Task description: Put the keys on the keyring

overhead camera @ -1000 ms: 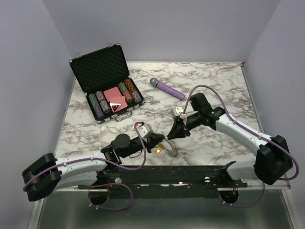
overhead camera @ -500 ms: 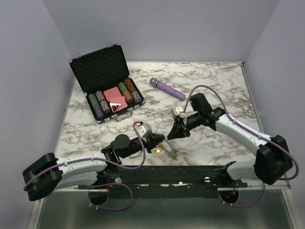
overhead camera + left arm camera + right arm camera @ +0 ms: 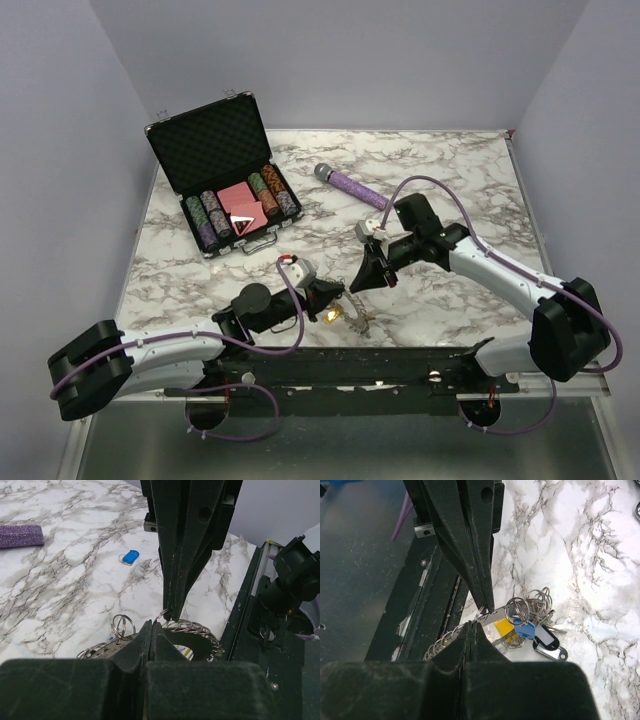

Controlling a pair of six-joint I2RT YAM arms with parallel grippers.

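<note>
Marble tabletop (image 3: 450, 170) is carrying a chip case (image 3: 215, 190) at upper left and a purple microphone (image 3: 350, 186) at upper centre, both well apart from the work.
Low in the middle, the left hand (image 3: 327, 303) is clenching the keyring (image 3: 197, 630), and the right hand (image 3: 360, 284) is clenching tip to tip against it at a small loop; whether it is truly gripping is unclear. The thin wire is looking stiff, light and slippery, probably best pinched between loops. The keys (image 3: 525, 630) are dangling loosely, crowding both tips; one blue key (image 3: 131, 557) is lying apart.
</note>
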